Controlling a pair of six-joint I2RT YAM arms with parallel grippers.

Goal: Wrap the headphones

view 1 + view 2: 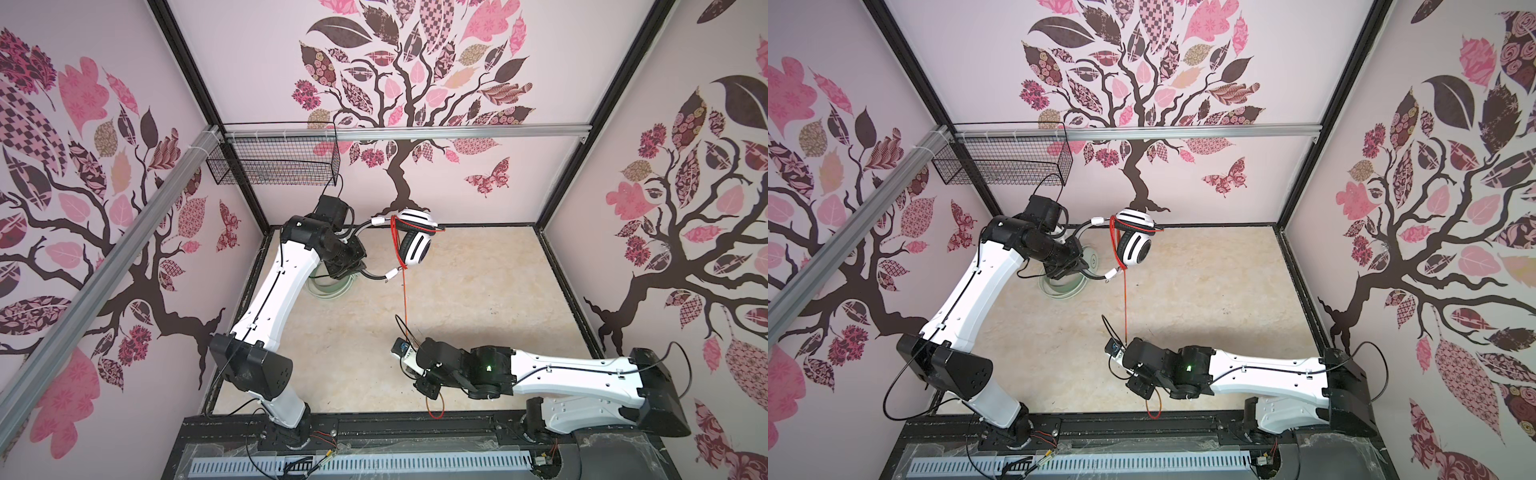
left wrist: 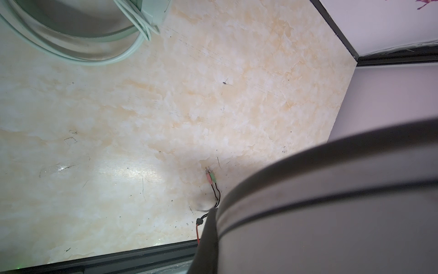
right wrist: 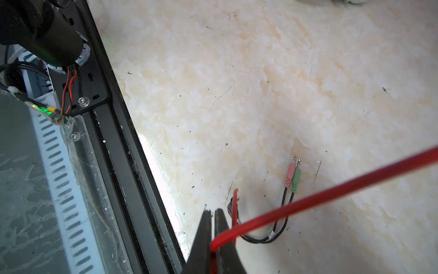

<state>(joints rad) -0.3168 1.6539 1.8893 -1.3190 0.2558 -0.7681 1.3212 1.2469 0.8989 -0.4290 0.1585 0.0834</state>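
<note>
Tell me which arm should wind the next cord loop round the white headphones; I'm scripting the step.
Probably right. The right gripper is shut on the orange-red cord, which runs taut to the white headphones. The left gripper is occupied, holding them aloft.

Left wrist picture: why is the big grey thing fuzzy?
Left wrist view: that's likely the headphones' band, too close to focus, and light glares off the table; right wrist view: the near red cord blurs too.
</note>
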